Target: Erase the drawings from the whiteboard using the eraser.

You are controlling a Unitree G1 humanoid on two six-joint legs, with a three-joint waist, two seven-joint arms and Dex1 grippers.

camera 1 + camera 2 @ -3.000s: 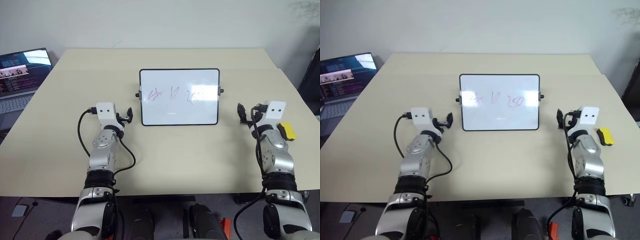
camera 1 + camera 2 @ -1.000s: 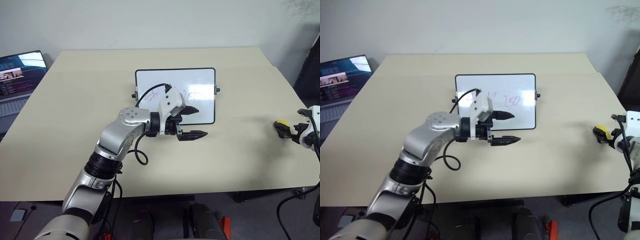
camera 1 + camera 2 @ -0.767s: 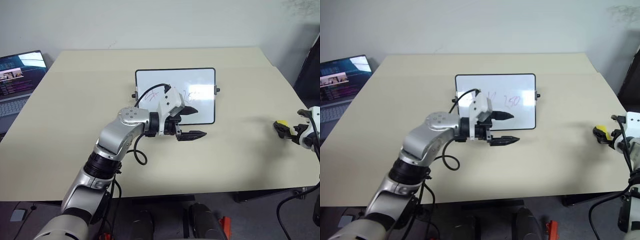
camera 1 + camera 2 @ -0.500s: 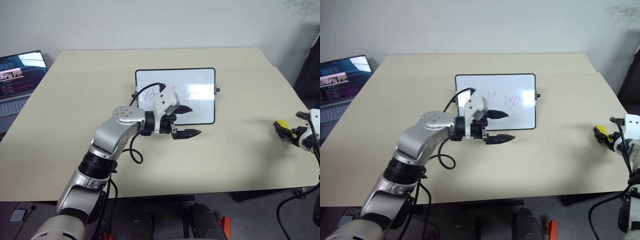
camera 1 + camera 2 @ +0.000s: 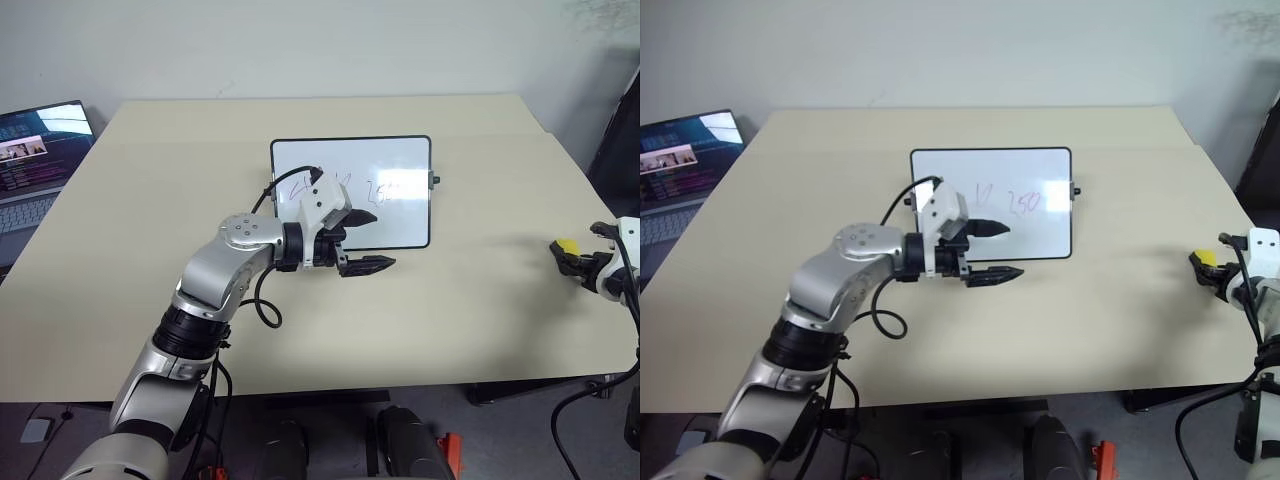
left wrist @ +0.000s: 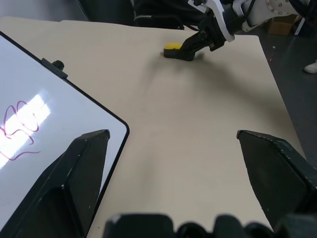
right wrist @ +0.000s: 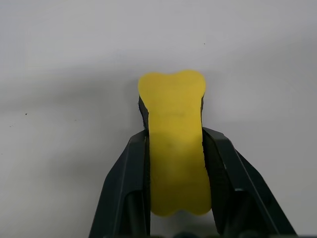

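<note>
Both right claw (image 7: 176, 163) fingers (image 7: 130, 173) against the eraser's (image 7: 174, 144) sides.

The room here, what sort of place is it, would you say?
Probably an office or lab: a plain beige table with a small whiteboard on it, an open laptop at one side, bare white wall behind.

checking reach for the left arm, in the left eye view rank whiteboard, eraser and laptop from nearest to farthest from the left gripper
From the left gripper:
1. whiteboard, right behind the gripper, whose upper finger overlaps its lower edge.
2. eraser, far off at the table's right edge, between the right gripper's fingers.
3. laptop, beyond the table's far left edge.
</note>
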